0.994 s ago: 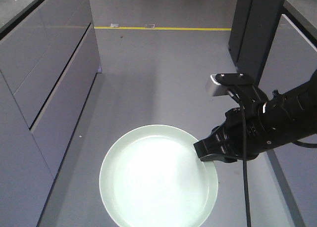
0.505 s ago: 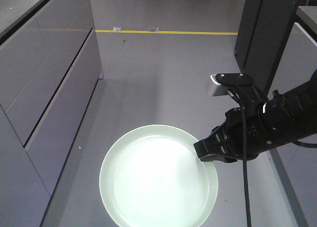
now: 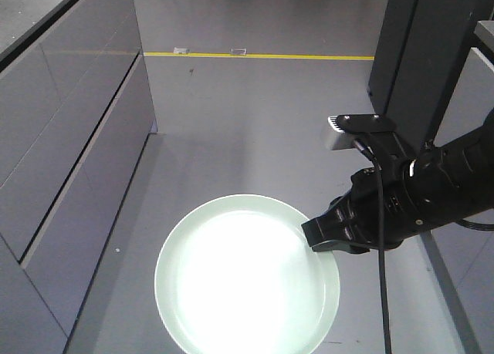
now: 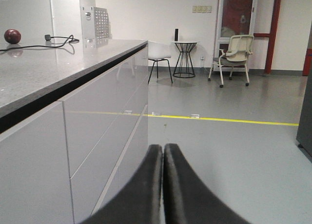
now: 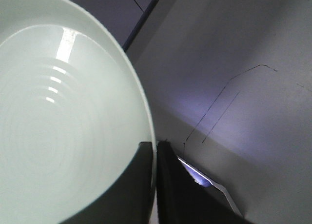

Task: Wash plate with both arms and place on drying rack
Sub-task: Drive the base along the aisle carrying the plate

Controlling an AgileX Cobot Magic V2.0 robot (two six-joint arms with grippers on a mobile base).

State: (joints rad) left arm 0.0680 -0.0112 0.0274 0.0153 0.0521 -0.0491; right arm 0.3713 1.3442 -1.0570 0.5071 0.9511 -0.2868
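The right gripper (image 5: 155, 173) pinches the mint-green plate (image 3: 239, 284) by its right rim; the left gripper (image 4: 163, 182) has its jaws pressed together.

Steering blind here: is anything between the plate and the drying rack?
Cannot tell: no rack shows in any view. The plate, pinched at its rim by the right gripper, hangs over the floor, with cabinets off to its left.

Grey floor (image 4: 234, 155) runs past a grey drawer cabinet (image 4: 102, 126) under a speckled countertop (image 4: 48, 70) (a dark red ball (image 4: 12, 36) and a cable (image 4: 58, 40) lie on it). A yellow line (image 4: 234, 120) crosses the floor. Near the white wall (image 4: 141, 14) stand a white chair (image 4: 157, 50), a wire side table (image 4: 185, 58) and a pale armchair (image 4: 236, 50).
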